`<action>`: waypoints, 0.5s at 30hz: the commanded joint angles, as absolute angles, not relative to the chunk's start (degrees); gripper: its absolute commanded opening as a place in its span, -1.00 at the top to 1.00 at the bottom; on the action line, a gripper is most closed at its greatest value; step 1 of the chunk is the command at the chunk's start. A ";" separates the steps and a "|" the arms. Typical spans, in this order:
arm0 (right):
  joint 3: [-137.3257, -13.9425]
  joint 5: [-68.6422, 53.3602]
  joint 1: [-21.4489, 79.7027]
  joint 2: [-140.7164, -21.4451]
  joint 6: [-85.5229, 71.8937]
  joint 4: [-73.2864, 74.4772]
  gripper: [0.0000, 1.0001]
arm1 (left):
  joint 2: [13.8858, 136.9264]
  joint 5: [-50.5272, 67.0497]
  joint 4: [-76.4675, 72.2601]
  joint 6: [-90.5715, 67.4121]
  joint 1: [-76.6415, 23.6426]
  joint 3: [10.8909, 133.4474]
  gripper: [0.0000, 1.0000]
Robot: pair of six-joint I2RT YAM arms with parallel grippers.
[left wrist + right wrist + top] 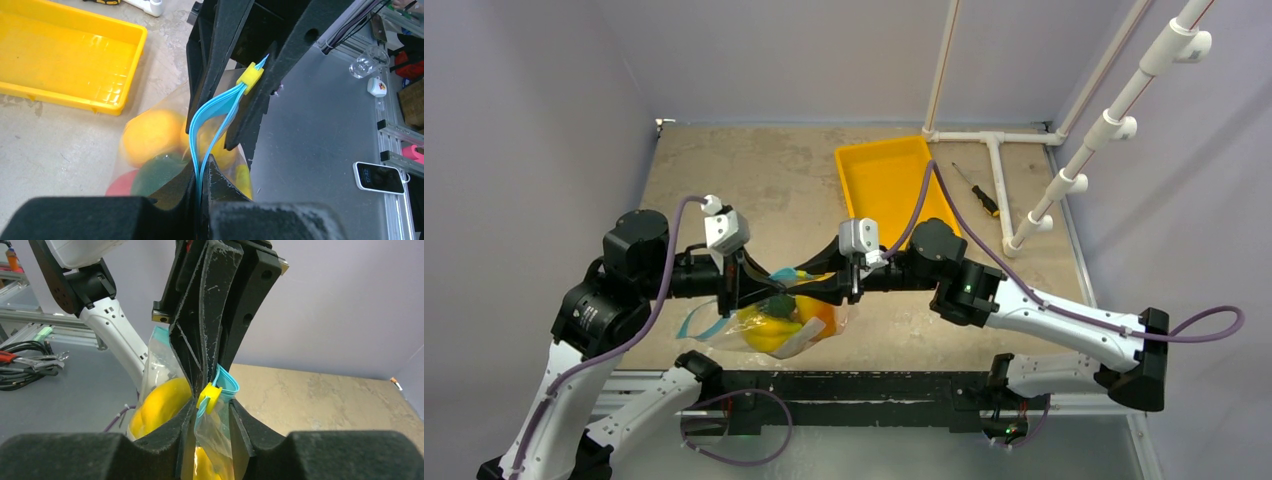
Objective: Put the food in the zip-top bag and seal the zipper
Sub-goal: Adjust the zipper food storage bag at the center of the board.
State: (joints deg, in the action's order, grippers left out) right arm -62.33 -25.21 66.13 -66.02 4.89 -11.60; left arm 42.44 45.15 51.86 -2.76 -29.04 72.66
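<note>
We see both arms reaching in toward each other over the near edge of the surface (754,170). The zip-top bag (796,338) hangs between them. The food (150,135) is inside the bag: a round orange fruit, a dark green one, a red one, and some yellow ones lower down. We cannot tell if the bottom of the bag touches anything.

The left gripper (201,172) is pressed together on the zipper (215,106). The blue strip runs right between its two fingers, and they squeeze it flat. From there the strip goes across to the right gripper (211,407). Part of the way, the two blue halves stand a little apart, like a thin loop, so the mouth is not shut all along.

A small yellow slider (250,77) sits on the strip at the right gripper's end. The right gripper's fingers stand one on each side of the slider, close to it. They do not squeeze it yet but only sit beside it.

The two grippers are very near each other, almost tip to tip.

The yellow tray (849,170) lies farther back on the surface, well apart from the bag. A screwdriver (977,192) lies just beside the tray, on its right in the top view.
</note>
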 commanded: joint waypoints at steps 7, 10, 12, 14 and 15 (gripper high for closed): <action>-62.84 -26.73 66.00 -66.80 1.55 -16.60 0.56 | 41.55 47.79 46.89 -3.87 -29.35 74.67 1.00; -62.84 -26.35 66.01 -66.73 0.93 -17.57 0.62 | 41.57 48.06 46.96 -3.78 -29.36 74.79 1.00; -62.67 -26.20 66.00 -66.55 0.58 -18.27 0.62 | 41.49 48.24 47.09 -3.84 -29.36 74.76 1.00; -62.46 -25.81 66.01 -66.38 0.44 -19.08 0.63 | 41.33 48.34 47.15 -3.86 -29.36 74.50 1.00; -62.32 -26.02 66.01 -66.28 0.48 -19.49 0.64 | 41.23 48.34 47.19 -3.93 -29.36 74.43 1.00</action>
